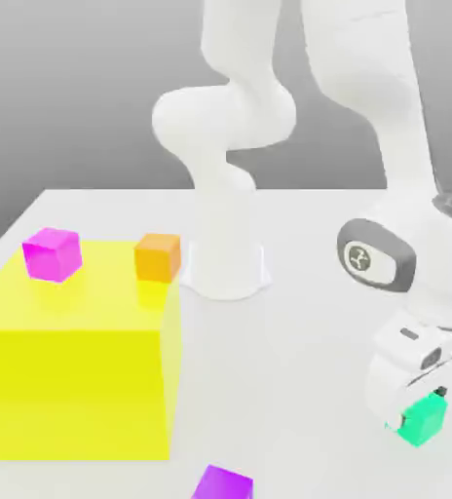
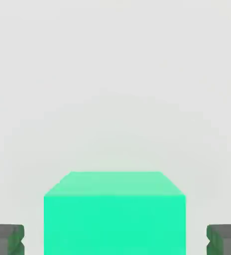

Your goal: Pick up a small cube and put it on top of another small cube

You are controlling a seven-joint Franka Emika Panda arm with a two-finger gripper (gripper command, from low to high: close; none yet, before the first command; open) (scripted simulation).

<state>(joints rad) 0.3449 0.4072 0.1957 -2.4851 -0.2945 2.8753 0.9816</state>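
1. Jaws (image 1: 422,414) are down at the green cube (image 1: 423,420) in the exterior view, far from the counter's (image 1: 298,341) back edge, on the exterior view's right. Orange cube (image 1: 158,258) sits on the big yellow block (image 1: 74,390), by its back corner on the exterior view's right.
2. Hand view: jaws are apart, with a gap on each side of the green cube.

teal-green cube (image 2: 115,224): between the jaws | orange cube (image 1: 158,258): upright atop yellow block (image 1: 79,361)

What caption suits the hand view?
Open tool straddling the teal-green cube, one finger on either side, with gaps between fingers and cube.
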